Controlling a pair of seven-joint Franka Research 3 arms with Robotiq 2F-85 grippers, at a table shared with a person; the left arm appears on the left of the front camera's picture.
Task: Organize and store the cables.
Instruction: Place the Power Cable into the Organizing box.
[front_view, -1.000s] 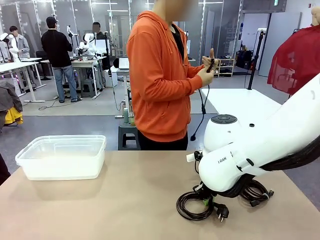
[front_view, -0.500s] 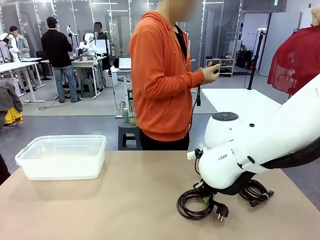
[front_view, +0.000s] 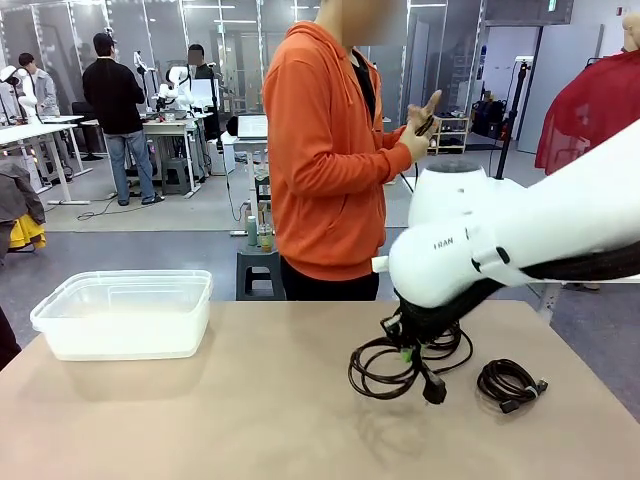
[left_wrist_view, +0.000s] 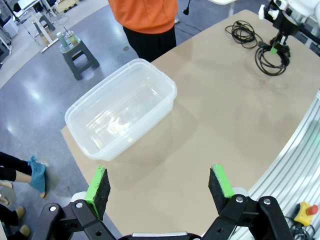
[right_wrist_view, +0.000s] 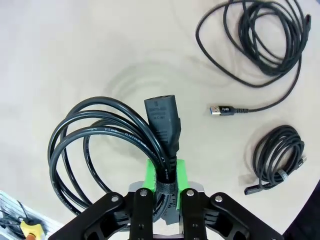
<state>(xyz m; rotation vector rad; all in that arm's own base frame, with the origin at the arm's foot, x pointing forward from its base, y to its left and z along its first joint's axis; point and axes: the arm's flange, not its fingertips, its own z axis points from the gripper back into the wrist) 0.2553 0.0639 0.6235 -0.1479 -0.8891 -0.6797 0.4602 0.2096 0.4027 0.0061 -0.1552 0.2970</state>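
The coiled cable (right_wrist_view: 95, 135) is in my right hand (right_wrist_view: 165, 172). My green pads are clamped together on its bundled strands just beside a black plug (right_wrist_view: 161, 119). From the front, the coil (front_view: 380, 368) hangs off that hand (front_view: 407, 351) clear of the tabletop (front_view: 250, 400), right of the middle and toward the near side. Its shadow lies below it, and a second plug dangles at its low end.

Two more cables rest on the tabletop. A small coil (front_view: 508, 382), tightly wound, lies just right of the one I hold and apart from it; my right wrist camera shows it too (right_wrist_view: 277, 157). A loose cable (right_wrist_view: 255, 35) is spread in wider loops farther across the tabletop, with one thin end and its small metal-tipped plug trailing toward the coil I hold.

My left hand (left_wrist_view: 160, 182) is up over the left side of the tabletop. Its fingers (left_wrist_view: 97, 185) stand wide apart with nothing between them.

Below and beyond that hand sits a clear tub (left_wrist_view: 155, 72) at the far left edge, well apart from all the cables. From the front, the tub (front_view: 120, 340) looks bare inside.

A person (front_view: 325, 150) in an orange hoodie stands at the far side, between the tub and my right arm. Both of their hands are raised at chest height around a black cord (front_view: 427, 124).
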